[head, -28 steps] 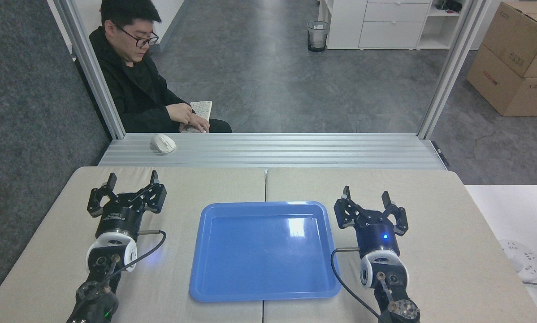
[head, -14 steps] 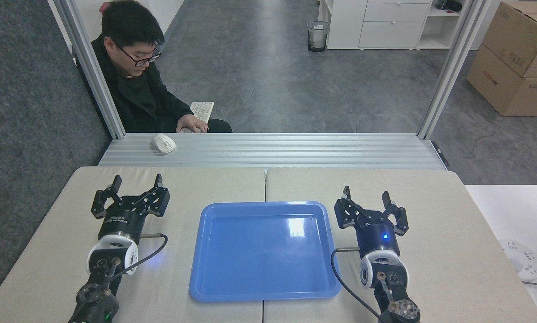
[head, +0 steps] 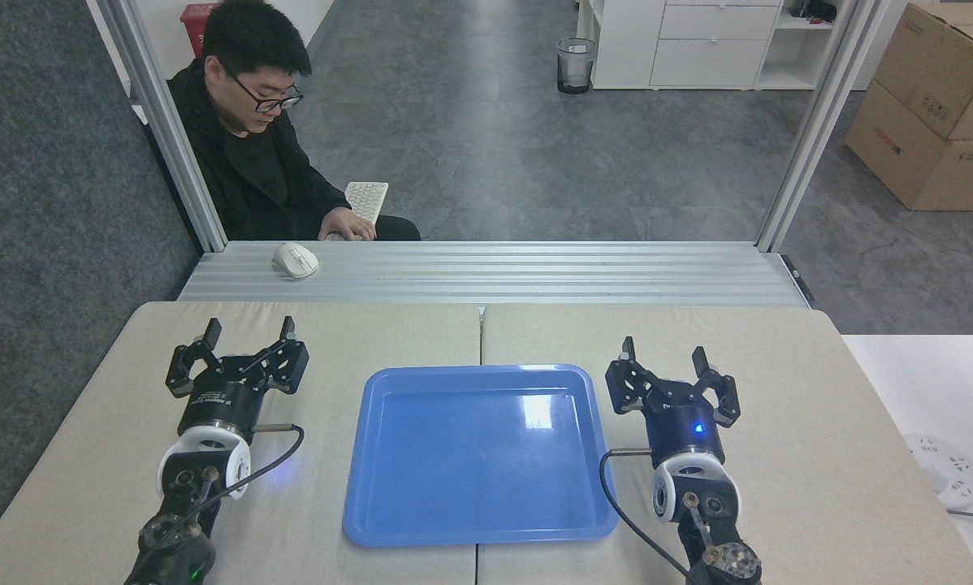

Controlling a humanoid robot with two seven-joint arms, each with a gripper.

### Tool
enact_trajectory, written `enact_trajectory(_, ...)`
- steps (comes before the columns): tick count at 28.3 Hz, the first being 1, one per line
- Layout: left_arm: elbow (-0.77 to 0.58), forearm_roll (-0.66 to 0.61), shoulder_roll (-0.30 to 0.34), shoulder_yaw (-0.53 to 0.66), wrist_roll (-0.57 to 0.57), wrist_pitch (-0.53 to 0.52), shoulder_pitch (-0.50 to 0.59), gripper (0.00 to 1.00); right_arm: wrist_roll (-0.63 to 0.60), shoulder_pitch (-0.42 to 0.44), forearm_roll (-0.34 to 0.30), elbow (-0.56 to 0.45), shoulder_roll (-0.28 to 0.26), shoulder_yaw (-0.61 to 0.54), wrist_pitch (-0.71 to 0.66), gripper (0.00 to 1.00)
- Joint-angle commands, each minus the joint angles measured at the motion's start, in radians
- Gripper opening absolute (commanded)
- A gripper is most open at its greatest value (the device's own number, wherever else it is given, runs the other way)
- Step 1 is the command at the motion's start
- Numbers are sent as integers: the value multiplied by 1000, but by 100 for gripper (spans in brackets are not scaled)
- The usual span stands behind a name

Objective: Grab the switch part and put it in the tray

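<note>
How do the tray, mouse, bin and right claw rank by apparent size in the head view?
1. Tray, by far the largest.
2. Right claw, open.
3. Bin and mouse: these look roughly alike, and the bin stands much farther from the camera, so I will not rank them.

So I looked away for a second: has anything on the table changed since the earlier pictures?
The left hand drifted slightly right and toward the robot, open and empty. The right hand and the blue tray stayed put; nothing was taken hold of or let go.
</note>
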Motion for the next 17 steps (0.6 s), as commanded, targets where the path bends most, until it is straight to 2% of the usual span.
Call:
enact_trajectory(1,1,0,1,0,-1,1,0,100,-2,0,-2,0,0,0,1,100)
enact_trajectory(17,23,0,3,2,1,1,2,100,-8,1,-3,0,2,-2,1,100)
